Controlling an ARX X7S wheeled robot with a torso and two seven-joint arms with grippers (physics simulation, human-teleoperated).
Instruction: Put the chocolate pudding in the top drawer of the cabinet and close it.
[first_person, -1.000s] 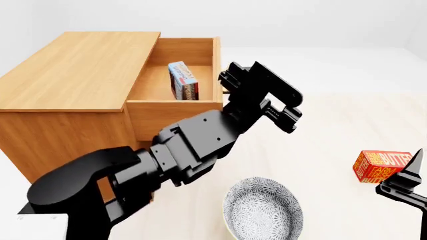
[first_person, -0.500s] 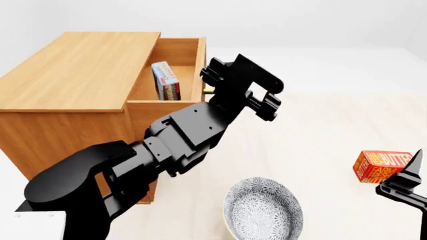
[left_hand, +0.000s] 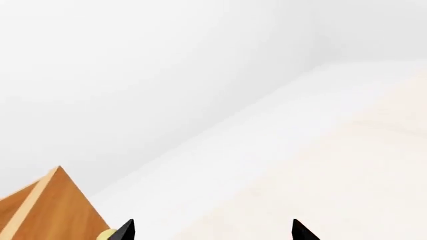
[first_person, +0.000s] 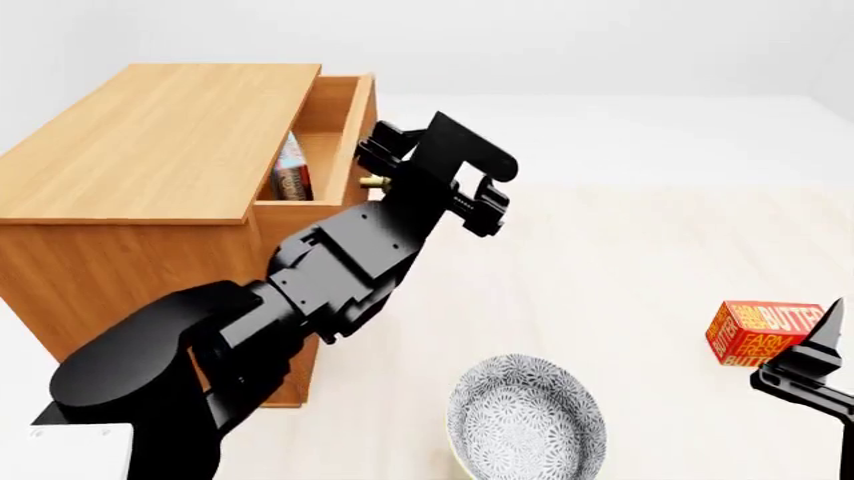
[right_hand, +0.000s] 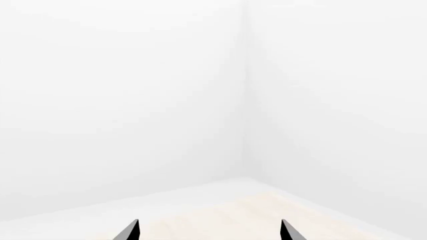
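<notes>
Your left claw (first_person: 387, 170), spread and gripping nothing, presses the drawer (first_person: 350, 120) front into the cabinet (first_person: 147, 140), the pudding (first_person: 291, 170) upright inside it, while your right claw (first_person: 814, 365), also spread, idles beside the butter (first_person: 761, 332).

cabinet (first_person: 147, 140) at left | top drawer (first_person: 350, 120) partly out on its right | chocolate pudding (first_person: 291, 172) upright inside | left gripper (first_person: 390, 170) against drawer front | bowl (first_person: 523, 420) near front | butter box (first_person: 761, 332) far right
</notes>
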